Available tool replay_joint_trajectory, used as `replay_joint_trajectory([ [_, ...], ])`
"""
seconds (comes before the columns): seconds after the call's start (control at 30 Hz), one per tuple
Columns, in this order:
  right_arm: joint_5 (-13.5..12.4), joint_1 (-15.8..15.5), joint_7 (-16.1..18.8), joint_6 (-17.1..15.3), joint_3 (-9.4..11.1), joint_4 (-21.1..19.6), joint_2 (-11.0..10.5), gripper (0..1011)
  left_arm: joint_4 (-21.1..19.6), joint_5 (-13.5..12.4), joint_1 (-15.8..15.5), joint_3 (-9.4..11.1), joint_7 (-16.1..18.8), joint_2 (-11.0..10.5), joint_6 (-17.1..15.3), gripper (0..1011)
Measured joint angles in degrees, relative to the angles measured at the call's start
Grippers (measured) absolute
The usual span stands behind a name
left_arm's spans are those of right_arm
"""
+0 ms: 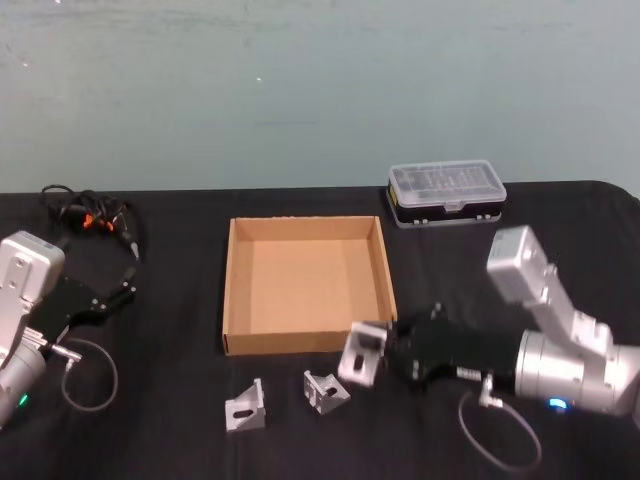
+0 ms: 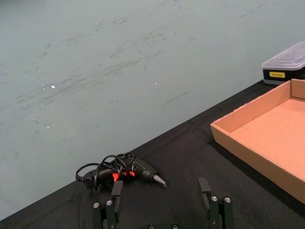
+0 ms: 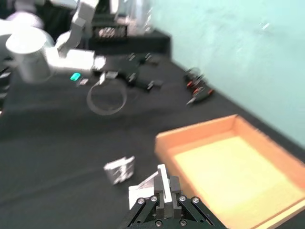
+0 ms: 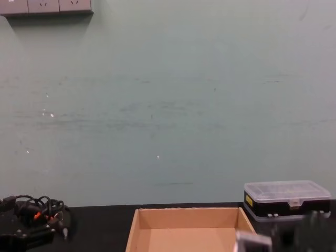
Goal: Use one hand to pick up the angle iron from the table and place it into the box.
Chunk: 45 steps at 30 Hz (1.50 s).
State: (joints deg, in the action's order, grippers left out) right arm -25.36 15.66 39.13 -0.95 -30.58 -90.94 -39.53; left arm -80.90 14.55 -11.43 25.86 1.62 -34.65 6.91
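Note:
My right gripper [image 1: 374, 352] is shut on a small silver angle iron [image 1: 356, 358], held just outside the near right corner of the brown cardboard box [image 1: 231, 290]. In the right wrist view the fingers [image 3: 172, 187] pinch that angle iron [image 3: 144, 189] beside the box [image 3: 228, 167]. Two more angle irons [image 1: 245, 408] [image 1: 326, 392] lie on the black table [image 1: 170, 420] in front of the box. The left gripper [image 1: 120, 290] rests open at the far left, well away from the box; its fingers [image 2: 107, 210] stand apart with nothing between them.
A black case with a clear lid [image 1: 446, 193] stands behind the box's right corner. A corded tool with orange marks [image 1: 95, 218] lies at the back left. A loose cable loop [image 1: 495, 440] hangs by the right arm.

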Motion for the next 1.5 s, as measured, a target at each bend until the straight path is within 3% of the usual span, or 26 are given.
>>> replay_joint_trajectory([
  [0.23,-1.06,2.41,-4.47,-1.42,2.86,1.38,3.62,86,0.00,0.00,0.00,0.00,0.00,0.00,0.00,1000],
  [0.47,0.07,7.40,-7.64,-5.19,3.00,4.94,7.61,86,0.00,0.00,0.00,0.00,0.00,0.00,0.00,1000],
  [0.73,4.14,17.59,-7.29,-11.46,-1.33,15.08,13.26,86,0.00,0.00,0.00,0.00,0.00,0.00,0.00,1000],
  [0.97,6.36,23.73,-5.04,-12.98,-4.19,23.66,17.49,86,0.00,0.00,0.00,0.00,0.00,0.00,0.00,1000],
  [1.27,9.11,28.01,-3.21,-14.52,-7.24,32.87,21.45,86,0.00,0.00,0.00,-0.01,0.00,0.00,0.00,1000],
  [1.5,11.54,29.66,-3.11,-14.34,-8.45,38.34,23.84,86,0.00,0.00,0.00,0.00,0.00,0.00,0.00,1000],
])
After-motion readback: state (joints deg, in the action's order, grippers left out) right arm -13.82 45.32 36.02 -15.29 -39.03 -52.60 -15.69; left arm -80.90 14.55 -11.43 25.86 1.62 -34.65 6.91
